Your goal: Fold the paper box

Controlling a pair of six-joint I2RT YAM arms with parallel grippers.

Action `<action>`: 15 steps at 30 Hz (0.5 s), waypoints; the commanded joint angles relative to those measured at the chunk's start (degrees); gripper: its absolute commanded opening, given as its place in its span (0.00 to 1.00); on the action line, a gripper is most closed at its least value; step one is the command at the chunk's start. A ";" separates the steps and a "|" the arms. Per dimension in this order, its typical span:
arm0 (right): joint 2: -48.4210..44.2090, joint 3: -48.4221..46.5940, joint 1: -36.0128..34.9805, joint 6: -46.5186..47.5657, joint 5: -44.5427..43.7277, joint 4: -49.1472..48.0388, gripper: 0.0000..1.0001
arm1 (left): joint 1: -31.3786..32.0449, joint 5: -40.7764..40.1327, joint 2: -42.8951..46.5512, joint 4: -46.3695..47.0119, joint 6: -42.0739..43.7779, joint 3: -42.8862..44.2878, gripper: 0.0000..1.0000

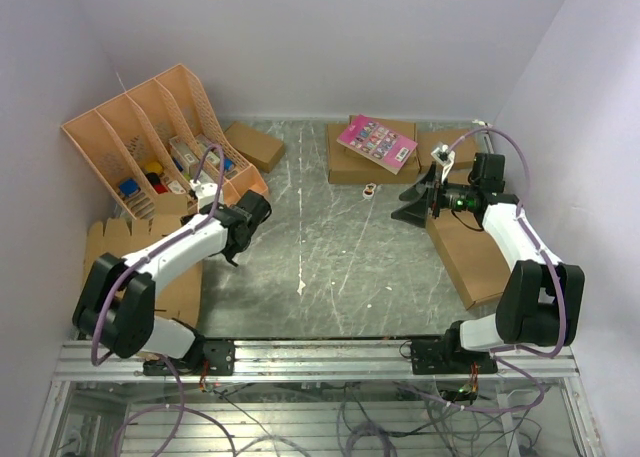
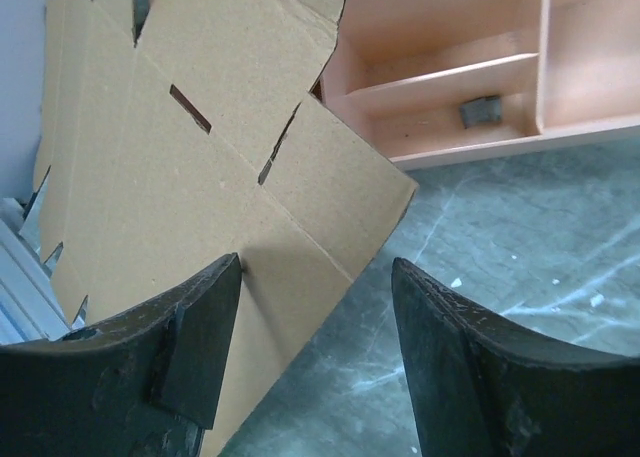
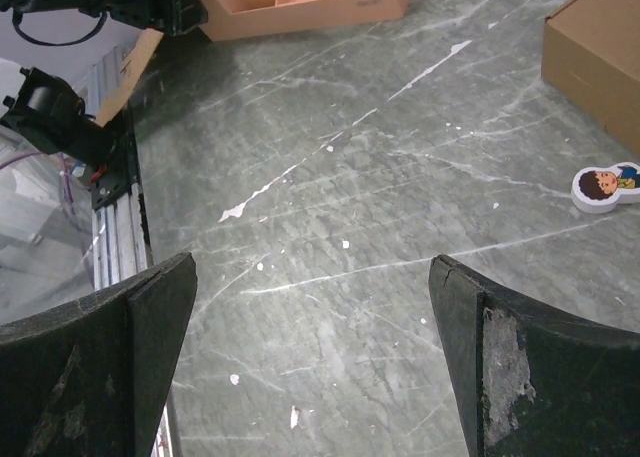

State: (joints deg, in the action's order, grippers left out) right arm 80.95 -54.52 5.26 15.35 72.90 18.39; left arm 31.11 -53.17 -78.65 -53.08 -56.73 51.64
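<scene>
The paper box (image 2: pixel 200 177) lies flat at the bench's (image 2: pixel 520 237) left edge; the left tool (image 2: pixel 315 277) gapes wide over its corner, holding nothing. Best pinch well inside the edge; the right tool (image 3: pixel 310 297) hangs wide, empty

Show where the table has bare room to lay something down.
Freest: the table centre, between the paper box at left, the large flat box at right, the box bearing a pink card behind. Crowded: back left, around the orange organizer and small brown box.
</scene>
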 commanded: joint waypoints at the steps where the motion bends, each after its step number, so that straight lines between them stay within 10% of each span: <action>1: 0.36 0.07 -0.58 1.95 0.03 1.37 1.00 | -0.18 -4.84 -2.28 -2.38 -6.04 1.13 0.70; 5: 0.24 0.38 -0.59 1.62 0.12 0.93 1.00 | -0.09 -4.41 -0.72 -2.13 -5.53 1.15 0.17; 15: 0.60 0.97 -0.61 0.79 -0.11 -0.14 1.00 | 4.48 -2.03 7.62 -7.08 -3.72 6.62 0.07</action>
State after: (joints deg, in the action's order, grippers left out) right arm 81.17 -54.50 5.02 15.92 72.64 18.74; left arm 33.23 -55.22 -74.35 -59.07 -59.53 53.76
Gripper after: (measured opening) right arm 0.994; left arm 0.078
